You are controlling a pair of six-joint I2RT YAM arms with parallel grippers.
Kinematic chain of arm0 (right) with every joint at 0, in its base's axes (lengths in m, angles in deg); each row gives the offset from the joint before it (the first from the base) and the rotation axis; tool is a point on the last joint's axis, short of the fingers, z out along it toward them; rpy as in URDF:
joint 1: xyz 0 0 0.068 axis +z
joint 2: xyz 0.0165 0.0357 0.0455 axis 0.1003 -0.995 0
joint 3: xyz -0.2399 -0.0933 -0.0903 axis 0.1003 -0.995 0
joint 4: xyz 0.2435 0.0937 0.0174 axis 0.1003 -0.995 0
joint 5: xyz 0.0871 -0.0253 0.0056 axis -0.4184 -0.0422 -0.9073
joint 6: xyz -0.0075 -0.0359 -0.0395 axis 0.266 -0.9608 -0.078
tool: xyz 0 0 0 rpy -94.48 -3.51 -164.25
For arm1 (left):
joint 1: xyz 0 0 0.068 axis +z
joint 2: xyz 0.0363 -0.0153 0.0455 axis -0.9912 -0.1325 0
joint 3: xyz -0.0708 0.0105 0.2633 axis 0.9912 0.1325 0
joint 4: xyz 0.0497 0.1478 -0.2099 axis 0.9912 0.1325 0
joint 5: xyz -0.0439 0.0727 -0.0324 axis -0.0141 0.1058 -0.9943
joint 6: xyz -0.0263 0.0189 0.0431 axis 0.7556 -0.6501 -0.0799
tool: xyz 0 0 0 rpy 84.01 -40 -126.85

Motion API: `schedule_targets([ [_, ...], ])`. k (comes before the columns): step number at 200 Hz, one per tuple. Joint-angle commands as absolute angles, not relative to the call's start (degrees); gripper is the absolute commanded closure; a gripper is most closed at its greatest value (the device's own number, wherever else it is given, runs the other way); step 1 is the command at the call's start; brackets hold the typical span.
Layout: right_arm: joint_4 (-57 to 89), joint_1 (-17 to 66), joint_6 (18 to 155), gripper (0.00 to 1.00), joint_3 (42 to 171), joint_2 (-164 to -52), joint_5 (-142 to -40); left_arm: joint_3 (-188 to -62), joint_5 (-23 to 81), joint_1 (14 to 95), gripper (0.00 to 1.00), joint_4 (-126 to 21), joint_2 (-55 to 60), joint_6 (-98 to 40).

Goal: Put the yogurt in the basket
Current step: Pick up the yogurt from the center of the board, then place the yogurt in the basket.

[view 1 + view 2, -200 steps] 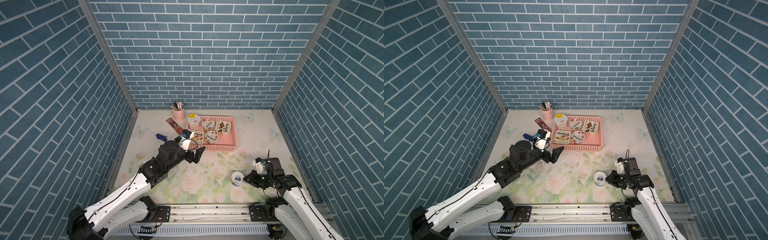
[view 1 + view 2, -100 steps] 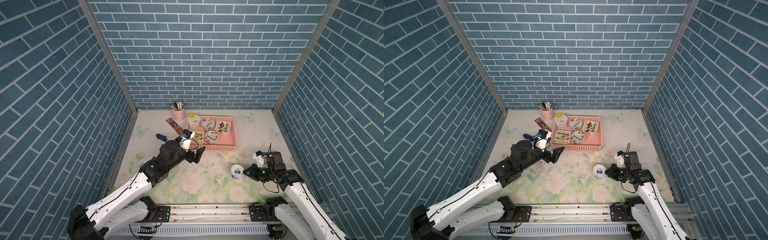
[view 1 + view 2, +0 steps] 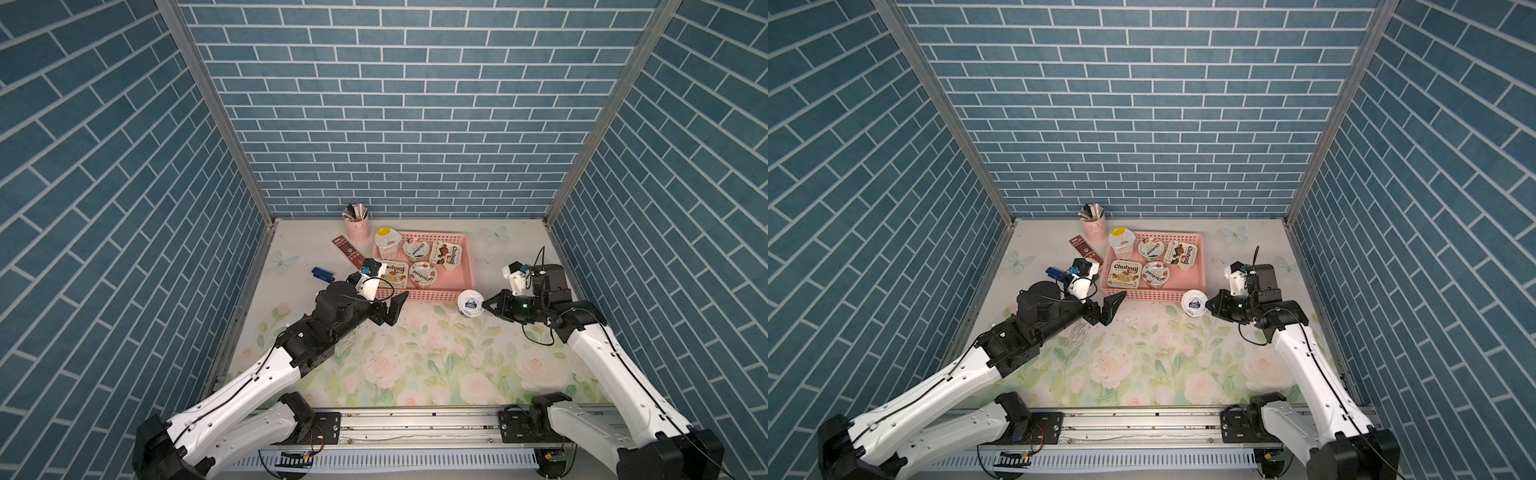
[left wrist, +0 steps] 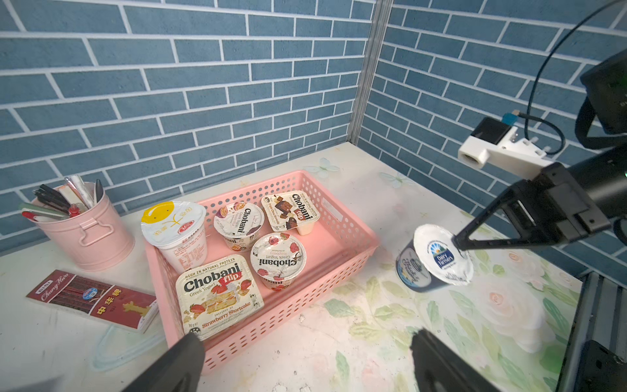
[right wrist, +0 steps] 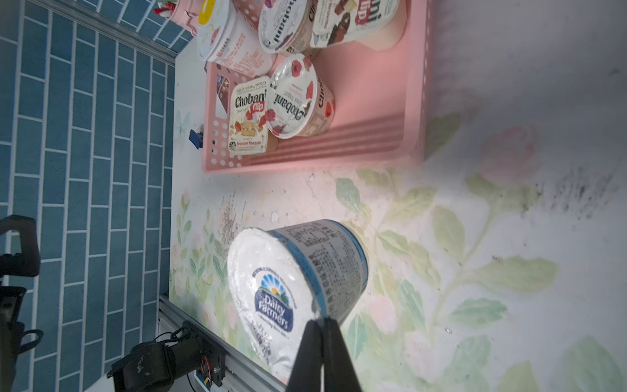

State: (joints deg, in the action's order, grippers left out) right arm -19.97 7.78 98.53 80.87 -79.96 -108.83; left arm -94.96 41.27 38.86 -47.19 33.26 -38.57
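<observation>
Right end effector (image 3: 485,306) pinched shut on the rim of the tilted Dairy Farmers cup (image 3: 471,303); we fear it slipping short of the basket (image 3: 432,295). Left end effector (image 3: 395,308) gapes empty.

You get bright, even light from above in both top views, with only soft shadows. The brick walls (image 3: 395,124) bend near the edges. Right by your right gripper (image 5: 322,325) its fingers (image 5: 310,359) are blurry, the lid of the yogurt cup (image 5: 268,298) glares white, and the basket (image 5: 419,95) past it looks washed out. The fingers (image 4: 176,366) of your left gripper (image 4: 305,335) are blurry too.
</observation>
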Motion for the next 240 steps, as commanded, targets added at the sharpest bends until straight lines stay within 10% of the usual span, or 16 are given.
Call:
schedule_targets([
  [1,-16.1,7.6,95.4,1.0,84.6,-83.6,-107.5,-95.7,42.1,38.5,0.0,-46.4,34.0,-39.5],
  [240,-5.2,7.6,90.4,1.0,101.7,-119.4,-108.8,-95.2,45.1,38.5,0.0,-46.4,33.9,-41.5],
])
